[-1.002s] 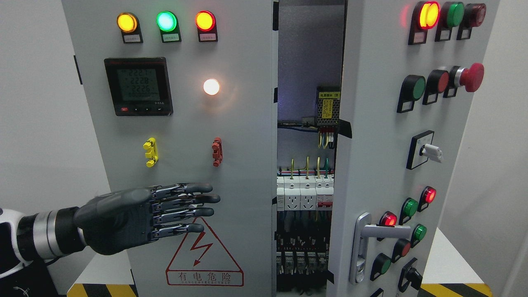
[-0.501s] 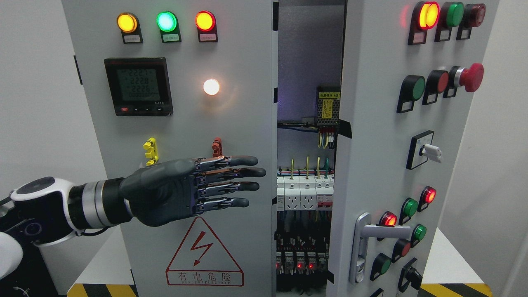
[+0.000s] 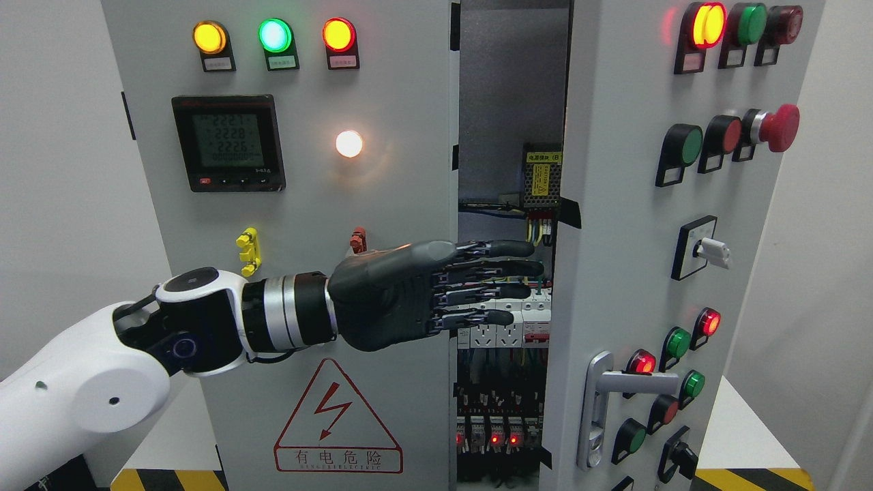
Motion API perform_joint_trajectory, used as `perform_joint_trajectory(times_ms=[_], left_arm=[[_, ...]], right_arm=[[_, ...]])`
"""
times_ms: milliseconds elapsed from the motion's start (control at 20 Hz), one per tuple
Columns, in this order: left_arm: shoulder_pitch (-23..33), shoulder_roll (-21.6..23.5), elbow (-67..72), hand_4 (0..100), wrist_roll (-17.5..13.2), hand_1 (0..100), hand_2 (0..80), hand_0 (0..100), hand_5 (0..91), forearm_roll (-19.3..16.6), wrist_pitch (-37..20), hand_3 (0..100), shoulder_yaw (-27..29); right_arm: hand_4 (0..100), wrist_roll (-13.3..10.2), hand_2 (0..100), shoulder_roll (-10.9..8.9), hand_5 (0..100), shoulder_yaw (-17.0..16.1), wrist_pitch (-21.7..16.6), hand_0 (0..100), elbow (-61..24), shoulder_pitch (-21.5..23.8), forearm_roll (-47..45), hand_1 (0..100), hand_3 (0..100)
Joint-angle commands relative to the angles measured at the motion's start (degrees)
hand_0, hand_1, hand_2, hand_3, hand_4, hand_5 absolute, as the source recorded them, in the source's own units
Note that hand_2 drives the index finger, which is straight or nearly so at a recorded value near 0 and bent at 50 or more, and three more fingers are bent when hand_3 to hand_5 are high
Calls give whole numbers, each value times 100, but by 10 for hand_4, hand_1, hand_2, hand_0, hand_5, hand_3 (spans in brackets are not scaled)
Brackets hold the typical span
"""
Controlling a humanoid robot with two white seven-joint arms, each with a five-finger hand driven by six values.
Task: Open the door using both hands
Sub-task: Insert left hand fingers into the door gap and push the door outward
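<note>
The left hand (image 3: pixel 436 290) reaches across the left door (image 3: pixel 300 204) with fingers (image 3: pixel 505 249) straight and spread, holding nothing, their tips in the gap beside the right door (image 3: pixel 614 273), which stands ajar; whether they touch its edge is unclear.

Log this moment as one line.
left hand: open, fingers across gap | right door: ajar | left door: closed | right hand: unseen
</note>
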Motion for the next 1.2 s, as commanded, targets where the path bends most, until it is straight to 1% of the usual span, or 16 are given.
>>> perform_joint_trajectory(times_ms=[0, 100, 150, 301, 351, 551, 751, 852, 952, 1002, 1152], left_arm=[[-16, -1239, 349, 0, 122, 556, 0, 120, 0, -23, 9, 0, 244], [-16, -1354, 358, 0, 175, 556, 0, 120, 0, -23, 9, 0, 244], [-7, -1389, 349, 0, 254, 556, 0, 120, 0, -14, 17, 0, 235], [-7, -1494, 331, 0, 614, 556, 0, 120, 0, -14, 9, 0, 227], [-7, -1556, 331, 0, 667, 556, 0, 120, 0, -23, 17, 0, 227], [-25, -1688, 261, 0, 694, 556, 0, 120, 0, -32, 61, 0, 235], [-68, -1934, 279, 0, 703, 556, 0, 120, 0, -67, 79, 0, 227], [-113, -2083, 279, 0, 729, 556, 0, 120, 0, -224, 79, 0, 235], [-130, -2197, 279, 0, 747, 556, 0, 120, 0, -269, 88, 0, 235], [-165, -2276, 279, 0, 773, 556, 0, 120, 0, -278, 88, 0, 235], [-314, -2539, 279, 0, 983, 556, 0, 120, 0, -287, 158, 0, 235]], right_arm=[[0, -1, 0, 0, 0, 0, 5, 101, 0, 0, 0, 129, 0], [0, -1, 0, 0, 0, 0, 5, 100, 0, 0, 0, 129, 0], [0, -1, 0, 0, 0, 0, 5, 101, 0, 0, 9, 129, 0], [0, -1, 0, 0, 0, 0, 5, 101, 0, 0, 0, 129, 0], [0, -1, 0, 0, 0, 0, 5, 100, 0, 0, 0, 129, 0], [0, -1, 0, 0, 0, 0, 5, 101, 0, 0, 9, 129, 0], [0, -1, 0, 0, 0, 0, 5, 101, 0, 0, 0, 129, 0], [0, -1, 0, 0, 0, 0, 5, 101, 0, 0, 0, 129, 0], [0, -1, 0, 0, 0, 0, 5, 101, 0, 0, 0, 129, 0], [0, -1, 0, 0, 0, 0, 5, 101, 0, 0, 0, 129, 0], [0, -1, 0, 0, 0, 0, 5, 101, 0, 0, 9, 130, 0]])
